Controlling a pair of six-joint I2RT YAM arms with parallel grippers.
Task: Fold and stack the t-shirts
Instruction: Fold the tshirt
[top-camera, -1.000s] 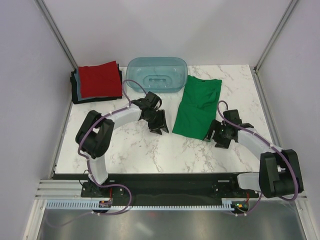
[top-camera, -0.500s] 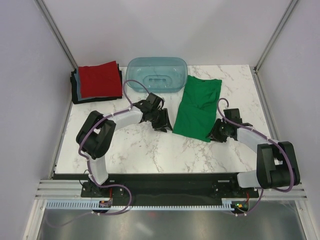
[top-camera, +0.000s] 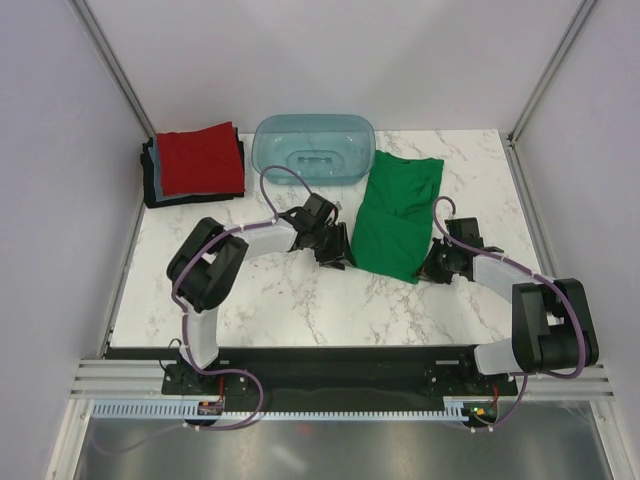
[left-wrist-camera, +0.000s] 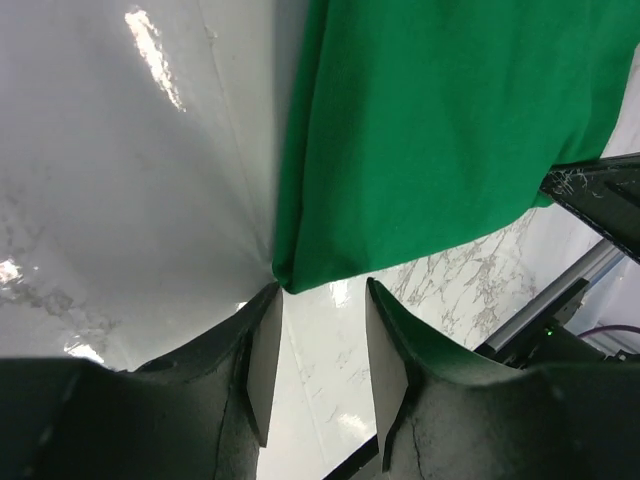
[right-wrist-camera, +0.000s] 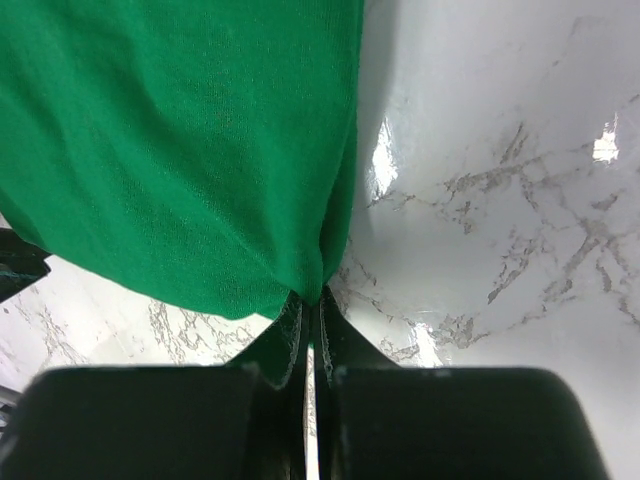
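— Well, what is seen of the surface and the room?
— A white marbled table is enclosed by pale walls; a teal tub is set at the back.
— And the green t-shirt?
— It is spread, creased, right of centre. Its near right corner is pinched by the right gripper; the left gripper is held parted at the near left corner, nothing clamped.

both arms low and outstretched, left gripper fingers apart, right gripper fingers pressed together
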